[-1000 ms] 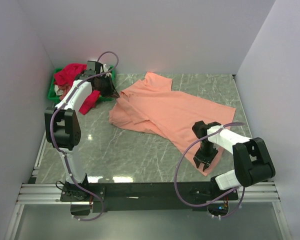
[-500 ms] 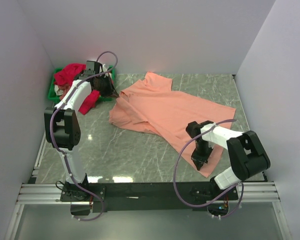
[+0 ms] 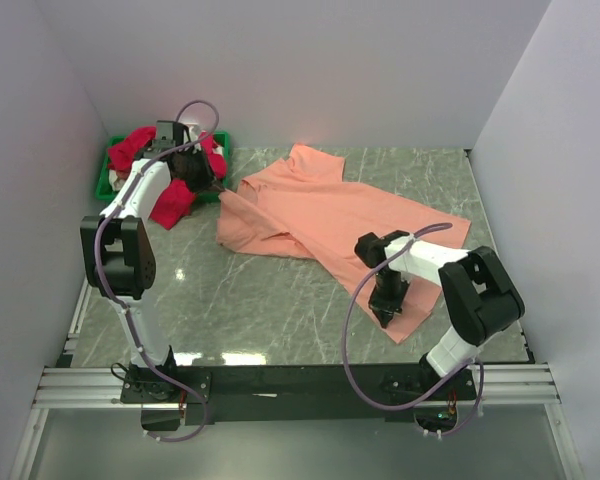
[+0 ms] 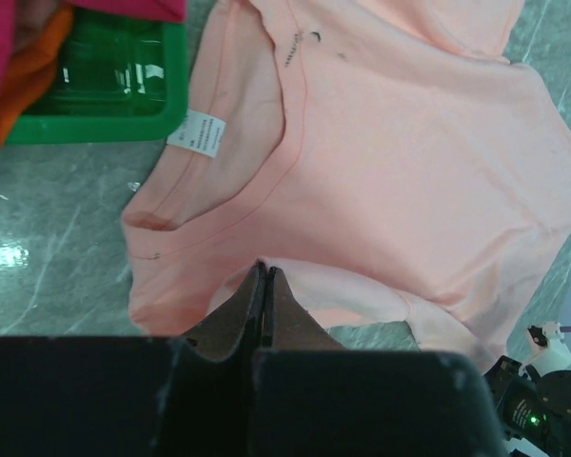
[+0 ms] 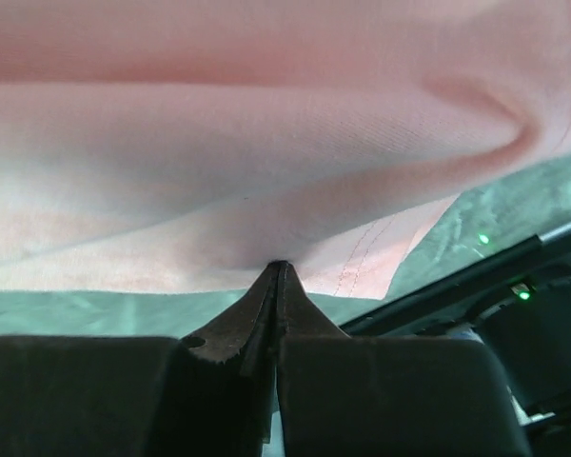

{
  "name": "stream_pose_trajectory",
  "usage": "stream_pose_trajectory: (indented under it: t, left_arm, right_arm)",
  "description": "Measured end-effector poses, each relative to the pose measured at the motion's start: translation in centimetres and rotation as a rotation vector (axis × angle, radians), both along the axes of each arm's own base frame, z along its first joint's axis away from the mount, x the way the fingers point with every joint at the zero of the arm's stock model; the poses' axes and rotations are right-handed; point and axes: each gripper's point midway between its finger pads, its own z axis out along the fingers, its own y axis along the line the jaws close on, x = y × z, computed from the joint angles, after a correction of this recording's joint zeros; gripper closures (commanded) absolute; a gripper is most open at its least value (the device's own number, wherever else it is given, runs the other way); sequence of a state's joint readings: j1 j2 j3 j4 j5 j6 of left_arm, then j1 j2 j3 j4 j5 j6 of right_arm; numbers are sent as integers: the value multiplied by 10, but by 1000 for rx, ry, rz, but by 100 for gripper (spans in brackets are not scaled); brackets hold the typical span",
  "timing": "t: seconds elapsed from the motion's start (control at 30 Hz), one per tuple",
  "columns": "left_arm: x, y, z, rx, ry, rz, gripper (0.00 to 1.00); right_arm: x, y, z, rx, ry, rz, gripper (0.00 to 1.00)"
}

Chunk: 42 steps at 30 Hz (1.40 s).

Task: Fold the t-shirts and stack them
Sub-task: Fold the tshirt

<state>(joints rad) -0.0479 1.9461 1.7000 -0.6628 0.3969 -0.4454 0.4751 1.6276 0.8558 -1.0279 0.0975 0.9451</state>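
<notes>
The big salmon-peach cloth t-shirt (image 3: 350, 215) lies spread out in the middle of the grey stone-look table (image 3: 260, 300); it runs slanted from the upper left of the top view down to the lower right; it is mostly flat but a bit crooked, with a fold along its lower left side.

The left gripper (image 4: 266, 271) is at the shirt's upper left end, just beside the small green plastic bin (image 4: 95, 124); its jaws are pressed tight together, and their tip sits right at the shirt's edge below the round neck hole; it looks like they pinch a bit of the cloth there.

The right gripper (image 5: 278, 267) is at the other end, near the bottom hem at the lower right; its jaws are squeezed together too, and the cloth puckers into a little ridge right at the tip, so they have hold of the shirt.

I think the two arms hold far-apart ends so they can pull the shirt flat and straight before folding; no fold looks done yet.

The shirt is soft and thin; it is one plain colour, with stitched lines at the hem and a white label (image 4: 202, 131) inside the neck; it bends and wrinkles wherever it is pulled.

The crimson-pink cloth t-shirts (image 3: 145, 145) are bunched up in and over the bin at the upper left; one hangs down onto the table; they look like they wait their turn.
</notes>
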Motion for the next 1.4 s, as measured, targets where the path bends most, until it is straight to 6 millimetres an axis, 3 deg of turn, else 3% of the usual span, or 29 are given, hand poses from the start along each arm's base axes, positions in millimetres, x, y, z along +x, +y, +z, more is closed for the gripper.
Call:
stream_pose_trajectory:
  t: [0.13,0.27,0.4,0.67,1.17,1.3,1.4]
  left_arm:
    - [2,7,1,-1,-3,15,100]
    - [1,6,3,-6,-8,12,100]
    - [1,5,6,-12,-15,7,100]
    - [1,2,7,-29,-17,-3,100]
    - [0,1,11,-32,-25,-6,100]
    - [-1,0,13,-38,-27,-10,99]
    - [-1,0,13,-41,-27,-13,99]
  right_arm:
    - [9,6,1,17,-40,3,89]
    - [8,5,9,31,-86,-15,72]
    - [-4,-1,18,47,-131,-46,62]
    - [-32,-13,18,39,-125,-93,57]
    - [-36,-14,2,20,-86,-96,57]
    - [-35,-13,1,23,-88,-97,61]
    - [-34,-11,0,28,-96,-97,70]
